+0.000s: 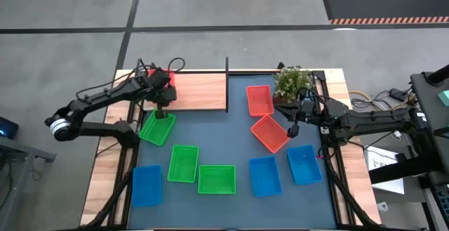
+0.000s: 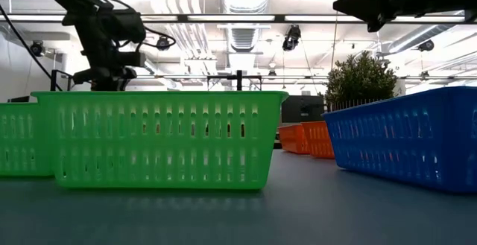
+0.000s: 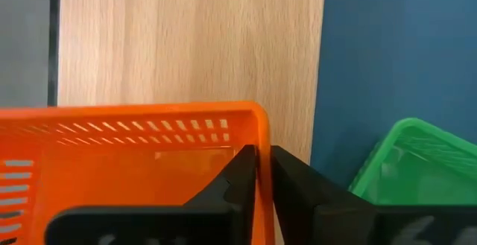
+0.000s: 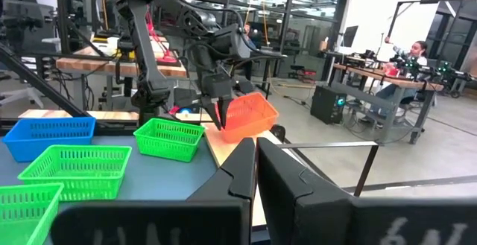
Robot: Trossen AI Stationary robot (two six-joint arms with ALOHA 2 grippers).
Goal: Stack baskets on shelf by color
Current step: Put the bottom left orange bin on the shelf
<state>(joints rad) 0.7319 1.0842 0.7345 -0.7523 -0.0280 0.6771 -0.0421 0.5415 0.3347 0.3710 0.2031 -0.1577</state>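
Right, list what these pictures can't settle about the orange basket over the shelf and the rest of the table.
- Left wrist view: the orange basket is cut off by the picture's edge; whether it rests on the shelf is unclear.
- High view: the left gripper covers most of that basket.
- Low view: the near green basket and a blue basket block most of the table behind them.
- Right wrist view: the right gripper blocks the table beneath it.
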